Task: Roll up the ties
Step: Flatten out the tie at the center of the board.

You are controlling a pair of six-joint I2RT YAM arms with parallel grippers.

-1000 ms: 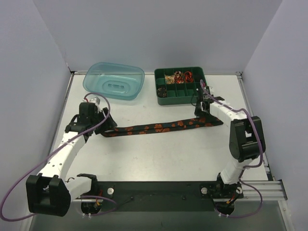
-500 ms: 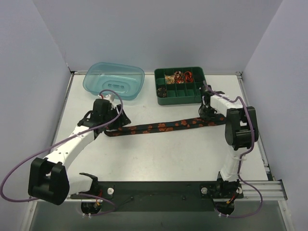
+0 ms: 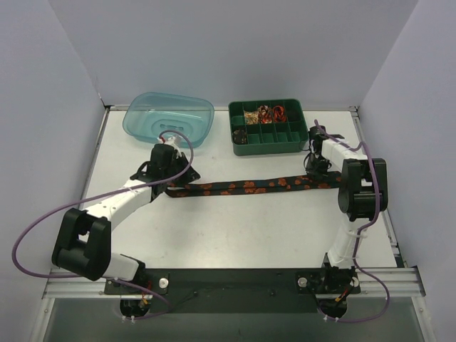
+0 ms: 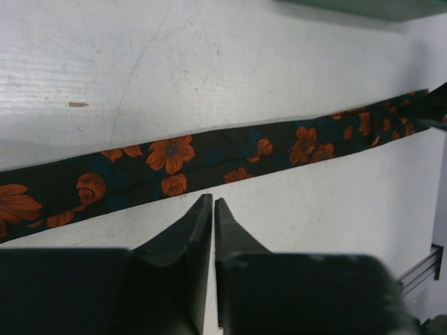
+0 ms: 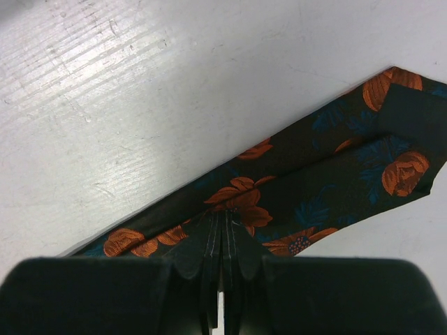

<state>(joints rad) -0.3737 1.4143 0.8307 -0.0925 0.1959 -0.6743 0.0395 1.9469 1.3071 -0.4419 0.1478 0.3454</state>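
Observation:
One tie point(image 3: 242, 187), black with orange flowers, lies stretched flat across the middle of the table. My left gripper point(image 3: 179, 179) is at its left end. In the left wrist view the gripper point(image 4: 213, 202) is shut to a thin slit with nothing between its fingers, the tips just short of the near edge of the tie point(image 4: 209, 157). My right gripper point(image 3: 318, 171) is at the tie's right end. In the right wrist view the gripper point(image 5: 223, 220) is shut on a pinched fold of the tie point(image 5: 314, 188), near its pointed end.
A teal plastic tub point(image 3: 169, 119) stands at the back left, close behind my left wrist. A green compartment tray point(image 3: 271, 147) holding small rolled items stands at the back middle, beside my right arm. Purple cables loop off both arms.
My left gripper has moved right and back along the tie, and its jaws have closed. The right gripper has drawn the tie's right end further right.

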